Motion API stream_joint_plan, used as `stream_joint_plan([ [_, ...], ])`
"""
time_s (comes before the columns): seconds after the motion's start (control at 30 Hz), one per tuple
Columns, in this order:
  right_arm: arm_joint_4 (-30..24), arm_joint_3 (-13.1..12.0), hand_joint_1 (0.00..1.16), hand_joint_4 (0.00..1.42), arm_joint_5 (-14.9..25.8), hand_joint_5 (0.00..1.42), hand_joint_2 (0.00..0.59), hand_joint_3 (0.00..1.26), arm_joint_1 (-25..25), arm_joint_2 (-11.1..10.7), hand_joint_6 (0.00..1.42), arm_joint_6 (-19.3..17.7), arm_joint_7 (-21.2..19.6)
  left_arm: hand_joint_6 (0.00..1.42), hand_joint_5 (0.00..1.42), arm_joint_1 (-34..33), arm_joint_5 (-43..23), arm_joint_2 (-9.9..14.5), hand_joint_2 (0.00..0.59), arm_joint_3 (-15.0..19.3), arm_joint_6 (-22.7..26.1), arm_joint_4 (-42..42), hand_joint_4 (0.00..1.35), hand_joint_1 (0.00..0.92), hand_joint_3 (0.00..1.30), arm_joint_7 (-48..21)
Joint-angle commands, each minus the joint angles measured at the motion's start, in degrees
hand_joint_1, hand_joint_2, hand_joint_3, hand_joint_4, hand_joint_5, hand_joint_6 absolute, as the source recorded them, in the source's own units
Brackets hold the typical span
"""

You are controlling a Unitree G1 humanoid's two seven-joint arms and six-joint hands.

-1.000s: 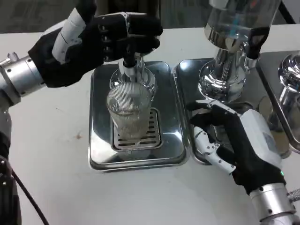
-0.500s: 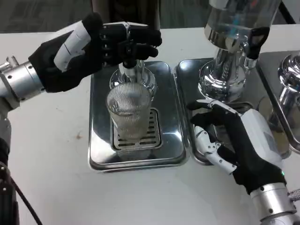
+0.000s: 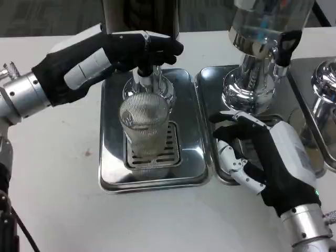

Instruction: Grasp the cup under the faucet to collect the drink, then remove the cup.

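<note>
White table [image 3: 63, 205] is carrying a steel tray [image 3: 113, 178]; ribbed cup [image 3: 145, 128] is standing under the faucet [image 3: 145, 79], which the left robot hand [image 3: 113, 52] is gripping at 12 o'clock; right robot hand [image 3: 262, 157] is resting spread at 3 o'clock.

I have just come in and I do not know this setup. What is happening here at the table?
The robot is filling a cup from a drink dispenser. Its left hand is on the faucet, fingers over the top of it. A ribbed clear cup stands under it on the grate of a steel drip tray. The right hand waits with fingers apart over the edge of the neighbouring tray, holding nothing.
</note>
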Motion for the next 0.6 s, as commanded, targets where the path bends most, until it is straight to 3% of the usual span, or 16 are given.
stream_joint_plan([
  [0.03, 0.07, -0.28, 0.39, 0.50, 0.80, 0.49, 0.494, 0.41, -0.26, -0.43, 0.40, 0.39, 0.73, 0.13, 0.17, 2.56, 2.17, 0.71, 0.055, -1.48, -5.30, -0.98, 0.15, 0.000, 0.26, 0.84],
  [0.6, -0.71, -0.16, 0.39, 0.50, 1.53, 0.49, 0.494, 0.41, 0.26, -0.80, 0.40, 1.19, 1.28, 0.13, 0.16, 4.10, 4.08, 1.17, 0.061, -4.21, -15.31, -1.37, 0.09, 0.000, 0.16, 5.25],
])
